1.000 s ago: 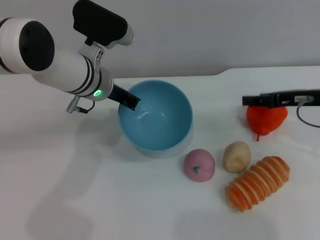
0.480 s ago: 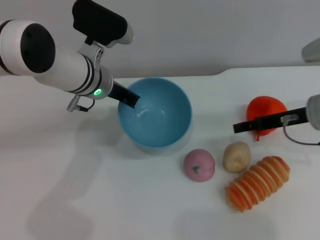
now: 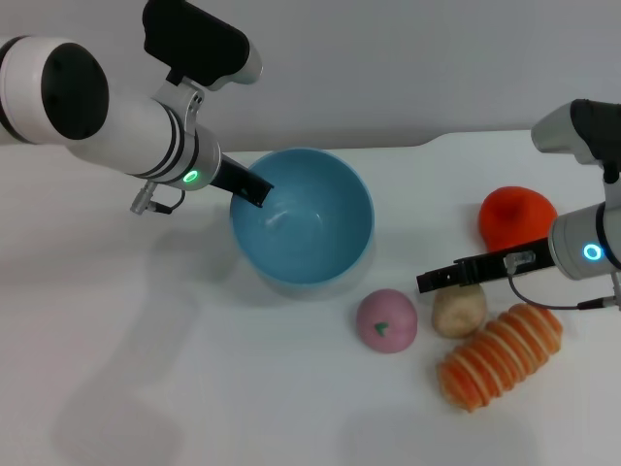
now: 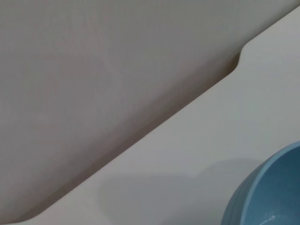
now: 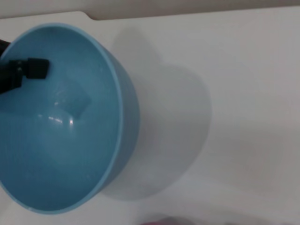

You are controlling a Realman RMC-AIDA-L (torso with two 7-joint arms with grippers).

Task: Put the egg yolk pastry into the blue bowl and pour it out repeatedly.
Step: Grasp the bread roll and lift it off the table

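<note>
Here, on the left half of the white desk (image 3: pixel 116 388), the left gripper (image 3: pixel 254 189) reaches in from the left edge, and one of its dark fingers (image 3: pixel 247 186) hooks over the rim of the blue bowl (image 3: pixel 303 225). The right wrist view shows that finger (image 5: pixel 29 68) inside the bowl wall; the jaws appear clenched on the rim, though the outer finger is hidden. The bowl sits upright near the middle of the desk, closer to the far edge, and its inside is plain blue with nothing in it. The left wrist view shows only a slice of the bowl, its inside and outer wall (image 4: pixel 269 192), and the desk's far edge.

Toward the near edge from the bowl lies a pink ball (image 3: pixel 386 320) with a green mark. Just to its right sits the egg yolk pastry (image 3: pixel 459 307), on the desk and apart from the bowl. The right gripper (image 3: pixel 448 276) comes in from the right edge, its dark fingers (image 3: pixel 475 266) stretched across just over the pastry's far side; whether these jaws are spread or closed I cannot tell. Nearer the front edge, beside the pastry, lies an orange-and-cream ridged bread (image 3: pixel 501 354). Farther back, toward the right edge, rests an orange-red lump (image 3: pixel 516 217).
</note>
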